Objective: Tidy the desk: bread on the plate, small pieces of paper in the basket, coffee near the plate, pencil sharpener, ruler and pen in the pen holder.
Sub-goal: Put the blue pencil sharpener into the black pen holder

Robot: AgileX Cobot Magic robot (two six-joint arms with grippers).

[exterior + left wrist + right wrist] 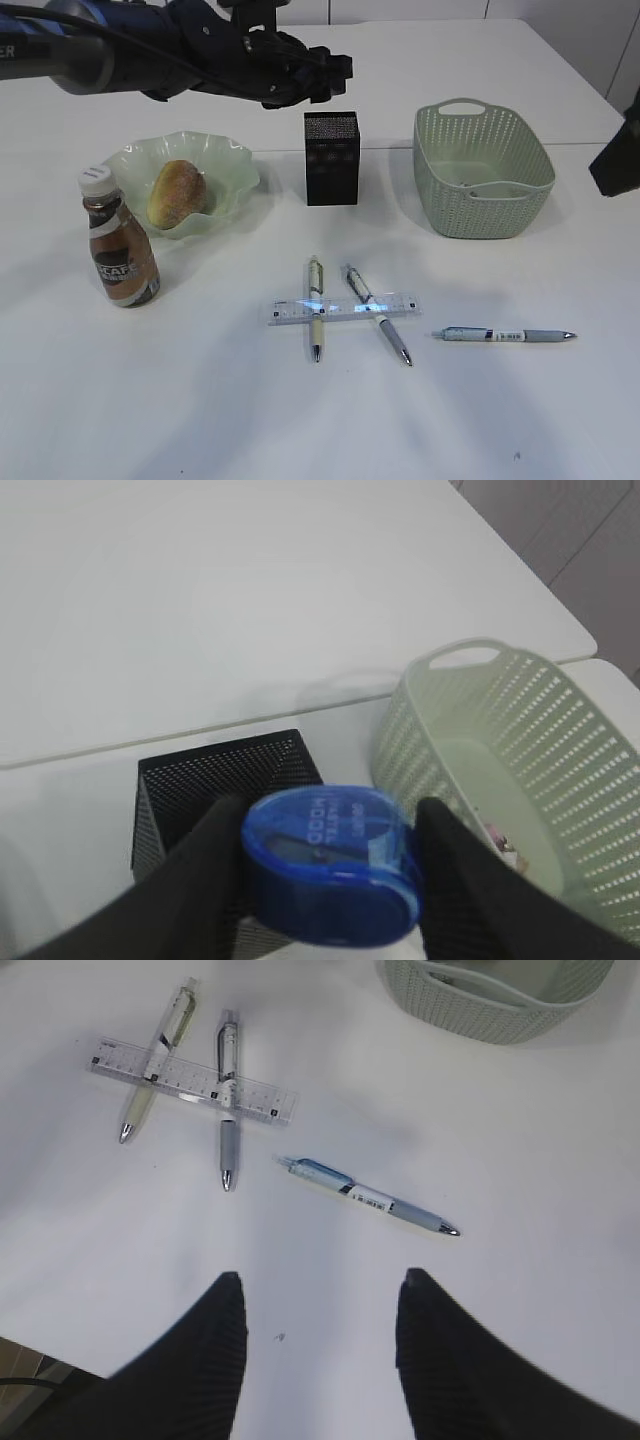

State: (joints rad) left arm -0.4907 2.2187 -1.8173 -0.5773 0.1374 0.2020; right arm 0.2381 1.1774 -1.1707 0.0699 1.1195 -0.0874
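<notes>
Blue pencil sharpener (330,865) clamped between left fingers (205,880).

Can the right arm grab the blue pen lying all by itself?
Probably yes. The right gripper is open and empty, hovering above the table, and the blue pen lies alone just ahead of it. Nothing sits on or against it; the ruler and other pens are off to one side.

Bare table lies between the pen holder (331,158) and basket (483,183); the ruler (344,309) lies under two pens.
</notes>
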